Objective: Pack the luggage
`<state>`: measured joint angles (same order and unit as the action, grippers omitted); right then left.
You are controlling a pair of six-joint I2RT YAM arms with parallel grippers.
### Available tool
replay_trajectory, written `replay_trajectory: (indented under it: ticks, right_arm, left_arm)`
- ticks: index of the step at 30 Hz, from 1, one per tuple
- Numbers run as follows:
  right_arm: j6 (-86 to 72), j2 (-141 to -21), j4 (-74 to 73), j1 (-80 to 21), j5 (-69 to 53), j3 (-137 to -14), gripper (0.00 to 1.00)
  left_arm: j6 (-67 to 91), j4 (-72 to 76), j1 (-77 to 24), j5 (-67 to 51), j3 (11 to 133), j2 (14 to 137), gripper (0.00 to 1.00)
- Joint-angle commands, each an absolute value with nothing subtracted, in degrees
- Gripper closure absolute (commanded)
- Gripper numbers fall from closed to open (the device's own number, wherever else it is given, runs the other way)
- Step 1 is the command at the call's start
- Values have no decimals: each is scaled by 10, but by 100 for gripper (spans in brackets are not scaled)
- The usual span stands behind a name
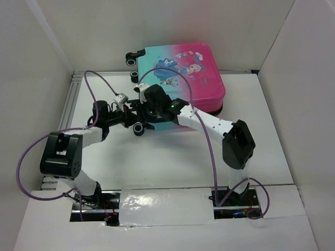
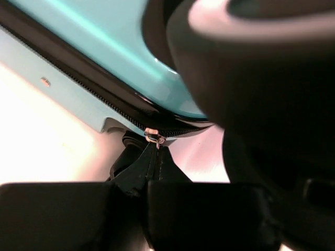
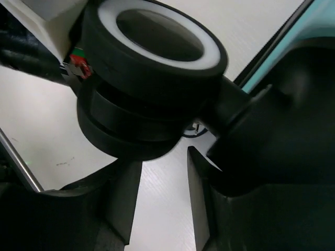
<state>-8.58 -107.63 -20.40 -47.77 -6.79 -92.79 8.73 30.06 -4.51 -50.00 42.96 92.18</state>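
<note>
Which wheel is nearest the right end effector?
The near-corner wheel, just beyond the right end effector; the other wheels sit at the far corner of the luggage, away from it.

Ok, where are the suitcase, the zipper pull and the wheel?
suitcase [image 1: 193, 73], top view, printed lid.
zipper pull [image 2: 149, 164], left wrist view, black fabric tab.
wheel [image 3: 152, 89], right wrist view, black tyre.

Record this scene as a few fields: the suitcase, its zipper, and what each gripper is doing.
luggage: small hard-shell suitcase, pink-to-teal with cartoon print, lid down, lying flat on the white table
zipper: silver slider at a teal corner of the shell
left gripper: shut on the black fabric pull tab that hangs from the slider
right gripper: jaws apart, at the black wheel with a white ring; contact cannot be told
</note>
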Motion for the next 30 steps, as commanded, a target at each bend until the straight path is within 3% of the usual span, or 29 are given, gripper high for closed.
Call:
replay_trajectory:
  ticks: [1, 7, 13, 21, 26, 30]
  right_arm:
    - [-107, -1102, -131, -452, 60, -962, 55]
    - [-112, -1150, -135, -452, 83, -1013, 68]
    - [-118, -1164, -128, -446, 83, -1041, 76]
    - [-101, -1203, -152, -436, 55, -1107, 76]
    - [-91, -1223, -217, -411, -2, -1215, 70]
    - [-70, -1210, -217, -405, -3, -1222, 67]
  left_arm:
    - [210, 372, -61, -564, 332, 858, 100]
    - [256, 441, -152, -436, 244, 754, 100]
    - [254, 457, -317, -250, 204, 703, 100]
    - [260, 604, -490, -39, 149, 729, 100]
    - [223, 739, -548, 1, 143, 815, 100]
    - [189, 739, -592, 8, 187, 859, 100]
